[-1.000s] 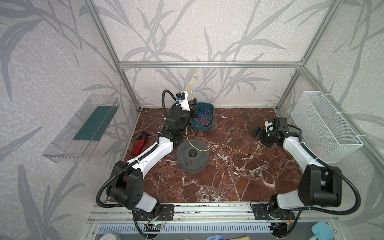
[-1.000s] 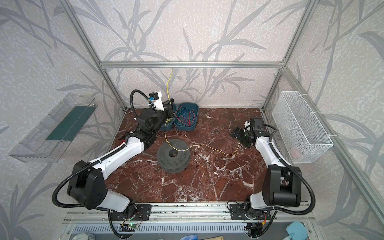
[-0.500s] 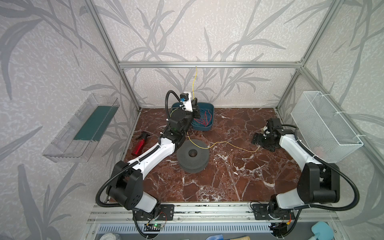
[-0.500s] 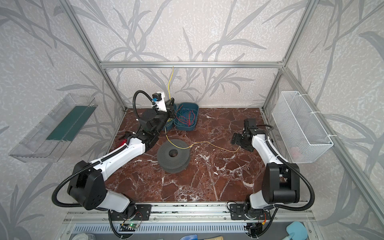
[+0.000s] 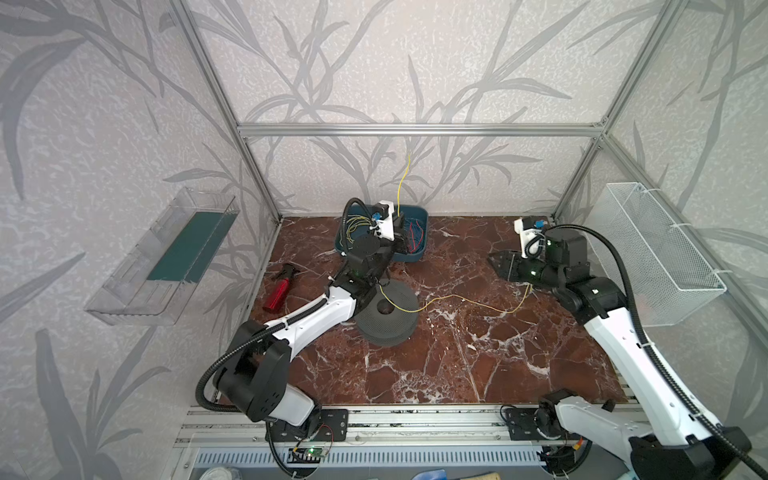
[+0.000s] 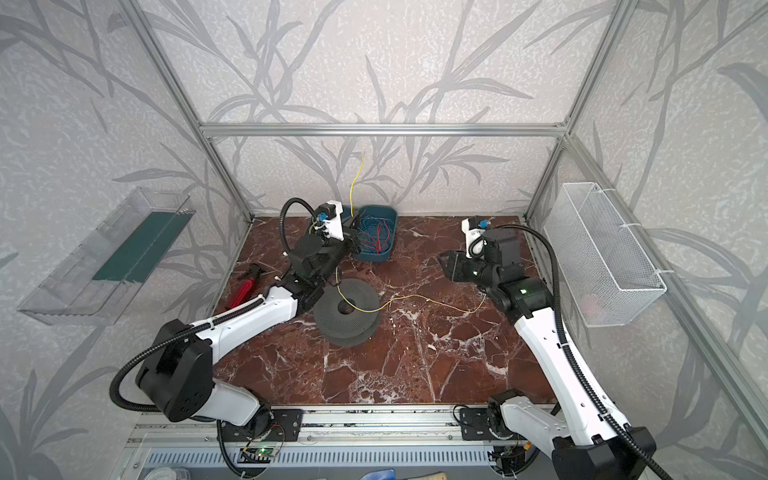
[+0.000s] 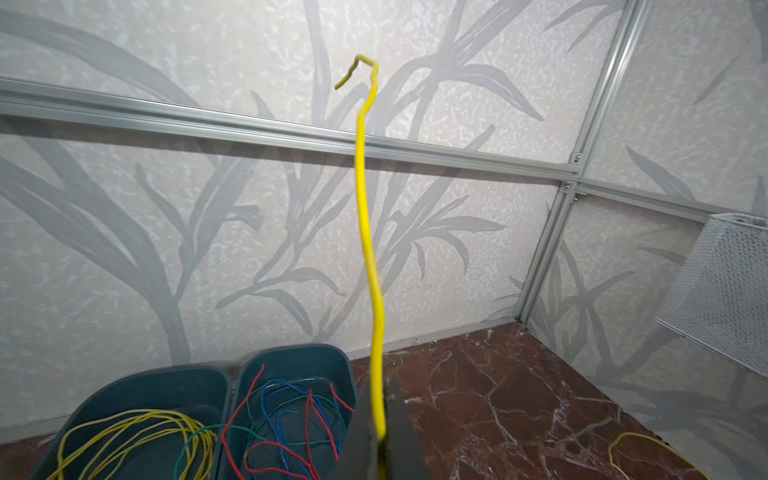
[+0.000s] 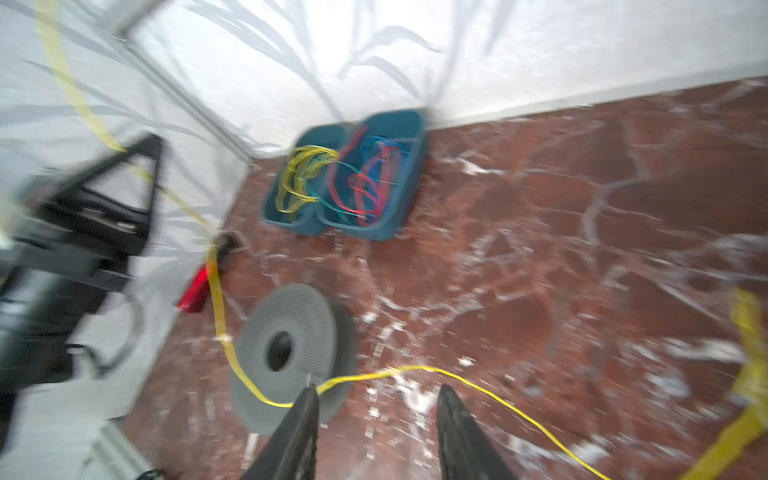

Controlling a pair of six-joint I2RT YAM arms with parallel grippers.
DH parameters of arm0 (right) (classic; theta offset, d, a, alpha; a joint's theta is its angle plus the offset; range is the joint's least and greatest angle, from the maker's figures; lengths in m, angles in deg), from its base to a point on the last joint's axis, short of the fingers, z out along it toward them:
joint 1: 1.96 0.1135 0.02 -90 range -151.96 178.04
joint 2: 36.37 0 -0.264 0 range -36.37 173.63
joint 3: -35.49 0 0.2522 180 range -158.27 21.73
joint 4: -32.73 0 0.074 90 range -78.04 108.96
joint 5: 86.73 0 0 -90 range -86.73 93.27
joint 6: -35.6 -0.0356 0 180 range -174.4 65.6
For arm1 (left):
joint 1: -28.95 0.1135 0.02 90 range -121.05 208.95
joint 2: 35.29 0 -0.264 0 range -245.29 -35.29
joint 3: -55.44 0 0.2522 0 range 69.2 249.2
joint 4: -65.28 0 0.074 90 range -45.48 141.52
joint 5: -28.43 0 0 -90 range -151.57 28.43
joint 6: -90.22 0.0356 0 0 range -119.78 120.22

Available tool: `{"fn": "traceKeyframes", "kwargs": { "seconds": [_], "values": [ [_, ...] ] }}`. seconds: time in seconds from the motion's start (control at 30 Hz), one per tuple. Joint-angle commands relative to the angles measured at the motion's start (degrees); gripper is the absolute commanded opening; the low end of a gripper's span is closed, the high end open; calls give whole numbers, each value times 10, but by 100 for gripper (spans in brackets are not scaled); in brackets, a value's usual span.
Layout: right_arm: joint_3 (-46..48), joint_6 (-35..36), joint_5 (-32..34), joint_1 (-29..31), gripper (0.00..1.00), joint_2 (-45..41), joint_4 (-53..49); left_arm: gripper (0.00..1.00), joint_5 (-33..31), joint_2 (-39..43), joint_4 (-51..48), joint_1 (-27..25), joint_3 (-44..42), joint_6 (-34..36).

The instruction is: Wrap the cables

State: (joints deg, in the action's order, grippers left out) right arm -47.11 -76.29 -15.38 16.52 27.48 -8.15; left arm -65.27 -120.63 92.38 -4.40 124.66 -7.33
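A thin yellow cable (image 5: 457, 296) (image 6: 415, 296) runs from my left gripper (image 5: 398, 232) (image 6: 353, 239) down across the grey perforated spool (image 5: 388, 311) (image 6: 347, 309) and over the floor to the right. In the left wrist view my left gripper (image 7: 380, 415) is shut on this cable (image 7: 365, 216), whose free end stands up against the back wall. My right gripper (image 5: 498, 264) (image 6: 446, 264) hovers at the right, pointing left. Its wrist view is blurred and shows the right gripper (image 8: 376, 399) open and holding nothing. The cable (image 8: 415, 368) lies on the floor beyond its fingertips.
A blue two-part bin (image 5: 422, 232) (image 7: 291, 353) at the back holds loose yellow, red and blue wires. A red spray bottle (image 5: 280, 286) lies by the left wall. A white wire basket (image 5: 660, 253) hangs on the right wall, a clear tray (image 5: 166, 257) on the left wall.
My right gripper has lifted off the floor near the cable's right end and turned leftward, with its jaws narrower than before. The left gripper shifted slightly right, still holding the cable.
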Motion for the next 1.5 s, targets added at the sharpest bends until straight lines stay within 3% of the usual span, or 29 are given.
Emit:
{"fn": "traceKeyframes", "kwargs": {
  "seconds": [0.0,0.07,0.17,0.37,0.57,0.77,0.87,0.97,1.1,1.47],
  "values": [
    [-67,-13,-87,31,39,75,124,0,29,24,48,-28,-18,15],
    [-110,-33,-124,42,42,122,168,0,22,26,50,-47,-26,27],
    [-184,-47,-141,60,59,190,193,0,5,24,64,-69,-39,42],
    [-271,-71,-140,93,65,269,194,0,-19,23,78,-91,-53,61],
    [-275,-83,-127,100,31,278,187,0,-36,28,80,-94,-60,72],
    [-259,-86,-112,102,34,257,179,0,-51,27,74,-93,-53,80],
    [-260,-86,-115,102,31,254,180,0,-48,24,75,-94,-51,78],
    [-274,-80,-116,102,22,262,169,0,-43,21,79,-93,-50,75],
    [-275,-80,-116,103,0,265,168,0,-40,23,81,-93,-54,71],
    [-246,-77,-117,102,0,252,192,0,-25,27,90,-93,-70,69]
  ]
}}
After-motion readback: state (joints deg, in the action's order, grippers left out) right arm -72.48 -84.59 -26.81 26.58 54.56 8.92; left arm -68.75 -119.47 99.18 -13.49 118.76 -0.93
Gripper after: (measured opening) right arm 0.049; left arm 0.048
